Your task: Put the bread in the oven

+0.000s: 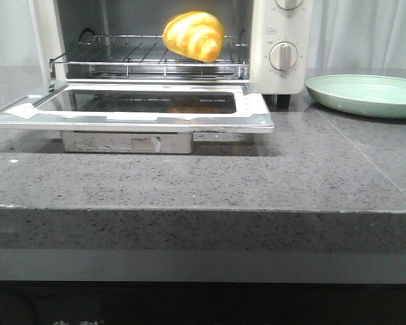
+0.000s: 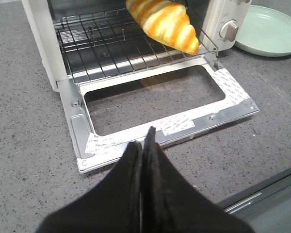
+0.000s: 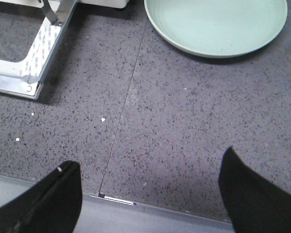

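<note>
The bread (image 1: 194, 35), a glossy orange and pale yellow striped croissant roll, lies on the wire rack (image 1: 149, 57) inside the cream-white oven (image 1: 281, 40). It also shows in the left wrist view (image 2: 167, 24). The oven's glass door (image 1: 132, 108) hangs open and flat. My left gripper (image 2: 144, 138) is shut and empty, above the counter in front of the door's edge. My right gripper (image 3: 148, 167) is open and empty over the counter's front edge, near the pale green plate (image 3: 216, 24). Neither gripper shows in the front view.
The pale green round plate (image 1: 365, 95) sits empty to the right of the oven. The open door (image 2: 150, 104) juts out toward the counter's front. The grey speckled counter (image 1: 257, 176) ends in a front edge (image 3: 160, 204).
</note>
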Controlling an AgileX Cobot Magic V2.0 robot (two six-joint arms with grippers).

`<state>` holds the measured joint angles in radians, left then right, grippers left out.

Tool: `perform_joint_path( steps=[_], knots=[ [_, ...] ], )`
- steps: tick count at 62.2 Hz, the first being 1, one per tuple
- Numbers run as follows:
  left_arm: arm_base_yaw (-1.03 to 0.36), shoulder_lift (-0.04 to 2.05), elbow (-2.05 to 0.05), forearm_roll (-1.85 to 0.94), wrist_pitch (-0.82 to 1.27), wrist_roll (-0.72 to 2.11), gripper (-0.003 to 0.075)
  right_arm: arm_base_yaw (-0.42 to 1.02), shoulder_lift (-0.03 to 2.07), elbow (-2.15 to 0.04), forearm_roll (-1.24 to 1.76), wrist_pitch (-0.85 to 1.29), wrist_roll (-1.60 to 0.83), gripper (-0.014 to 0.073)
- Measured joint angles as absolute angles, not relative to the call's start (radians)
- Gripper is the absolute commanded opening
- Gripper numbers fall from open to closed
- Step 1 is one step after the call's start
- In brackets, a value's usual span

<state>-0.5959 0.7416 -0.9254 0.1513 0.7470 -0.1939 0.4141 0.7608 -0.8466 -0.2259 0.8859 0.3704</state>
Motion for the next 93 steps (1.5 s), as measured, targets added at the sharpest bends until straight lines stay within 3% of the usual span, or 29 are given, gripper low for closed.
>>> perform_joint_path(
  steps=[9, 14, 24, 29, 73, 93],
  knots=[
    [-0.596, 0.742, -0.925, 0.151, 0.747, -0.194, -0.0018, 0.414, 0.650, -0.804, -0.224, 0.913, 0.338, 0.0552],
    [-0.596, 0.742, -0.925, 0.151, 0.747, -0.194, -0.0018, 0.414, 0.615, -0.803, -0.224, 0.939, 0.326, 0.0406],
    [-0.596, 0.742, -0.925, 0.151, 0.747, -0.194, -0.0018, 0.414, 0.604, -0.803, -0.224, 0.960, 0.317, 0.0015],
    [-0.596, 0.742, -0.925, 0.151, 0.747, -0.194, -0.0018, 0.414, 0.604, -0.803, -0.222, 0.963, 0.317, -0.0124],
    [-0.588, 0.723, -0.900, 0.148, 0.731, -0.194, -0.0018, 0.414, 0.604, -0.803, -0.189, 0.990, 0.317, -0.0118],
    [-0.351, 0.461, -0.559, 0.105, 0.447, -0.194, -0.0018, 0.414, 0.604, -0.803, -0.188, 0.990, 0.317, -0.0118]
  ],
)
